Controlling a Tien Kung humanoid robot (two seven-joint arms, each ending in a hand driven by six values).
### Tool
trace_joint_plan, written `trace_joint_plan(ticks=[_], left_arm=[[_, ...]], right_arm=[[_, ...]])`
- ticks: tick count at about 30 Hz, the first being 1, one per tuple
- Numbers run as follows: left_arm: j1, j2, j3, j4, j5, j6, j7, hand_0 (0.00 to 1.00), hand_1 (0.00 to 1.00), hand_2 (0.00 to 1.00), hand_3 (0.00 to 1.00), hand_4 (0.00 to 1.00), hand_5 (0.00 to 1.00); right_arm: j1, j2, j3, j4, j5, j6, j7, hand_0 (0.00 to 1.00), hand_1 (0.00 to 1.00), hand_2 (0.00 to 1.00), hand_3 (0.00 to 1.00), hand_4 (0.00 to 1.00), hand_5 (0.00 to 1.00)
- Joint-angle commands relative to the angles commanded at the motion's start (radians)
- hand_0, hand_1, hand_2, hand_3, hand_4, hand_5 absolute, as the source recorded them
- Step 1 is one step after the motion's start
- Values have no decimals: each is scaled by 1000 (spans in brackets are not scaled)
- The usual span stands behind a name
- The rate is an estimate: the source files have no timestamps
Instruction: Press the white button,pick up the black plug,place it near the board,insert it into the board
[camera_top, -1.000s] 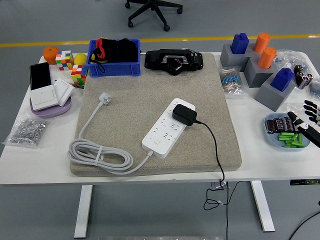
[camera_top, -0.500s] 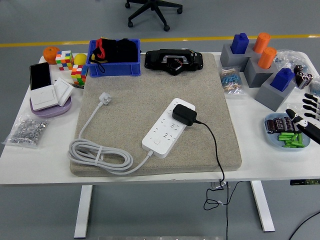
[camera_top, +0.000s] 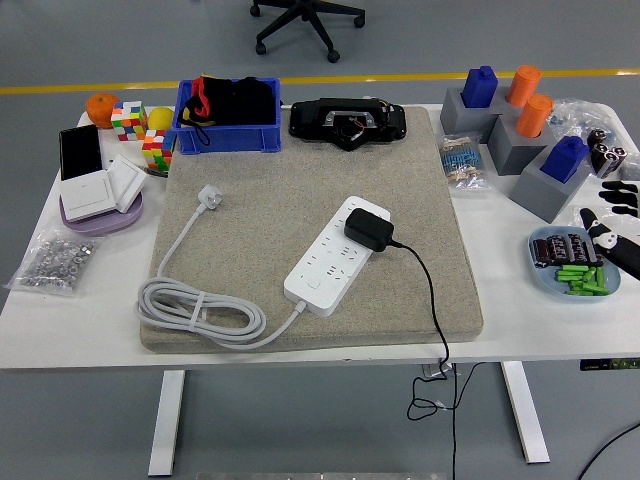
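Item: black plug (camera_top: 367, 230) seated in board (camera_top: 336, 256), so you're done; right robot hand (camera_top: 618, 228) released at bench (camera_top: 90, 300) 3 o'clock.

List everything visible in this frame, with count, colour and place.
Power strip: 1, white, mat centre, coiled cord at its left.
Black plug: 1, seated on the strip's far end.
Mat: 1, beige, table centre.
Bin: 1, blue, far left of mat.
Black device: 1, mat's far edge.
Puzzle cubes: 2, multicoloured, far left.
Grey blocks: 3, with blue and orange pegs, far right.
Plate: 1, pale blue, right edge.
Right hand: black, fingers spread, at right edge.
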Motion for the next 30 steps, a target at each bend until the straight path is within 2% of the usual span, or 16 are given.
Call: trace_joint_plan(ticks=[9, 30], left_arm=[[-3, -3, 13, 0, -17, 1, -2, 685, 676, 658, 683, 558, 195], [8, -8, -5, 0, -12, 4, -1, 684, 676, 658, 683, 557, 192]], right_arm=[[-2, -2, 0, 2, -4, 5, -3, 640, 614, 565, 600, 782, 239], [-12, 10, 16, 13, -13, 8, -22, 635, 610, 563, 601, 782, 235]])
